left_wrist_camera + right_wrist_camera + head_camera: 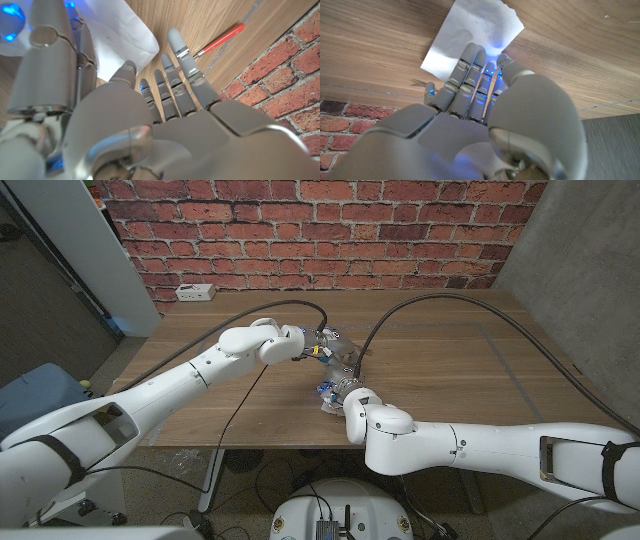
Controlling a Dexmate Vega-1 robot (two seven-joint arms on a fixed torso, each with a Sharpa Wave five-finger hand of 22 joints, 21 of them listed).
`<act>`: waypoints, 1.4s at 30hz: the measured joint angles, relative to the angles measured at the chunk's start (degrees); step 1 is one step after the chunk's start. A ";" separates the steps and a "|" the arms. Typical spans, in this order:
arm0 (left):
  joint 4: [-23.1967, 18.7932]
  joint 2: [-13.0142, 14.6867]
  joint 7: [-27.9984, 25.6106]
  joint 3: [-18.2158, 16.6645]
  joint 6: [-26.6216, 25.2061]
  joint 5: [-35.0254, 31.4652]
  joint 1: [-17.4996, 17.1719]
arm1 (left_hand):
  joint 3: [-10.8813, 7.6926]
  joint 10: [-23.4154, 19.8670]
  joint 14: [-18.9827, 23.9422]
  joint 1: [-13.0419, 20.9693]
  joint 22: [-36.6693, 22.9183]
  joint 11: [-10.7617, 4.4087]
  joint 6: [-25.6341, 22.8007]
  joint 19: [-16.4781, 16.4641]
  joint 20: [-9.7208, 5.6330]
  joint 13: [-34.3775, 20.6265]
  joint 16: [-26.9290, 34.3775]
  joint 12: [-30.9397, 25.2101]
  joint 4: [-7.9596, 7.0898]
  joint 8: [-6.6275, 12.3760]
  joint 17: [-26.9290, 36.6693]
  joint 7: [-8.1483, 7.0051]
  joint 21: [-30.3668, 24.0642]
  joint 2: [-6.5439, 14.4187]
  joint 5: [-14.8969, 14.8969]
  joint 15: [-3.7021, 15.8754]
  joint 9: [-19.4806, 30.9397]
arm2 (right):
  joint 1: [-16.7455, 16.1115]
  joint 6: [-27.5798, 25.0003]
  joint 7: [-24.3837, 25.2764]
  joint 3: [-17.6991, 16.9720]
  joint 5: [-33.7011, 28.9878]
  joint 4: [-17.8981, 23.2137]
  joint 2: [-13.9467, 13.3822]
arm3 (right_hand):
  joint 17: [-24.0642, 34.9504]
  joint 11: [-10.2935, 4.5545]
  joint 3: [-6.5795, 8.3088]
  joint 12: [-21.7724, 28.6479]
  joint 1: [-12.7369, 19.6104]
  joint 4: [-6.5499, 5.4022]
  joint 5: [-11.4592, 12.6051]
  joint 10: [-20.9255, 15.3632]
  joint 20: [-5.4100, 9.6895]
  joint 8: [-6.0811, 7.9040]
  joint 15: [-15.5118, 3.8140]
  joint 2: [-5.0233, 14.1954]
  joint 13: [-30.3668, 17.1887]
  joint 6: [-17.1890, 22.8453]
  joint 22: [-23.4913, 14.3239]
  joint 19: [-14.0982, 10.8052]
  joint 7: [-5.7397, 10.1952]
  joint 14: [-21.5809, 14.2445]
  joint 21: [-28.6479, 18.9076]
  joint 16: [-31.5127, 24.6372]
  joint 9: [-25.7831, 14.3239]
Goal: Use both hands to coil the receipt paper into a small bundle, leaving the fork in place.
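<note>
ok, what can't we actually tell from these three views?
- Head view: the white receipt paper is mostly covered by the left hand and right hand; how far it is coiled is unclear.
- Left wrist view: the red-handled fork has its head behind the fingers.
- Right wrist view: fingers cover the paper's near edge, so any grip is hidden.

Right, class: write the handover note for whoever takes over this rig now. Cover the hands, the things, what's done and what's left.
Left hand: fingers stretched out beside the receipt paper; grip unclear.
Right hand: fingertips on the paper, most likely gripping it.
Paper: a loose sheet on the table, not coiled.
Fork: lies apart from the paper, untouched.
Left to do: the whole coiling, with both hands.
</note>
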State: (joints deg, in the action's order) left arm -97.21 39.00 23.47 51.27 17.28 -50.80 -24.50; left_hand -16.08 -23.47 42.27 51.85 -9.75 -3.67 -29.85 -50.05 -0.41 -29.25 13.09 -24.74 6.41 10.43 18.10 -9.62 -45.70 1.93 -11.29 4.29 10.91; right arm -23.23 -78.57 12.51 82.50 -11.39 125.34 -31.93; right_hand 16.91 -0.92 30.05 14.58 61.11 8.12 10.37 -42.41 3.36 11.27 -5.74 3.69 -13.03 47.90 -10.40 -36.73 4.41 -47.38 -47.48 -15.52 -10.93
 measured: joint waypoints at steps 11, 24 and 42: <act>3.42 -1.38 -0.92 1.13 1.44 1.24 0.85 | 1.03 0.88 -1.02 2.58 0.00 0.88 2.42 0.24 -0.21 -0.08 -0.45 0.44 1.36 0.16 0.13 1.06 1.42 -2.58 -2.00 -0.20 0.17 | 1.50 -0.76 1.84 0.91 3.35 -0.27 0.11 | 0.08 0.01 -0.36 -0.43 -0.50 0.04 0.00 -0.81 -0.05 0.00 0.00 0.41 0.00 0.99 0.00 0.75 -0.12 0.00 0.00 -0.45 0.00; 7.53 -2.66 2.14 2.57 5.50 4.38 3.23 | -1.22 -4.48 4.17 6.19 -0.54 0.28 -5.63 -2.65 -3.77 -0.62 2.60 -0.24 2.30 2.91 0.91 4.50 1.09 -2.09 -4.66 0.71 0.44 | 2.93 -1.26 2.97 1.85 5.38 -0.66 0.36 | 0.53 0.10 -1.04 -1.10 -1.01 0.25 0.00 -0.93 -0.09 0.63 0.21 0.33 -0.01 2.88 -0.01 1.33 0.00 0.21 0.01 -0.46 0.00; 7.68 -2.49 2.09 3.83 8.76 1.80 3.73 | -1.19 -0.26 0.78 18.48 -0.48 -0.14 -4.98 -2.04 -5.35 -1.71 -1.79 2.52 -0.51 0.20 -2.37 6.35 -4.08 3.89 1.16 1.18 1.87 | 3.18 -1.43 3.36 2.09 5.84 -0.51 0.47 | 0.74 -0.12 -1.27 -1.10 -2.11 0.01 -0.22 -0.87 -0.09 0.62 0.31 0.62 -0.01 3.18 -0.01 1.32 -0.31 0.34 -0.22 -0.94 0.00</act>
State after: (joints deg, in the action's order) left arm -89.53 36.51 25.57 55.11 26.04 -49.00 -20.78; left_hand -17.27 -23.72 43.04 70.33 -10.22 -3.81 -34.83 -52.08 -5.76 -30.96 11.30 -22.22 5.90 10.63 15.73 -3.26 -49.78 5.82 -10.13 5.47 12.78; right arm -20.05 -80.00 15.87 84.59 -5.55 124.83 -31.46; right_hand 17.65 -1.04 28.78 13.48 59.00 8.13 10.15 -43.28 3.27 11.89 -5.42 4.30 -13.05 51.08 -10.41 -35.41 4.10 -47.04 -47.70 -16.46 -10.93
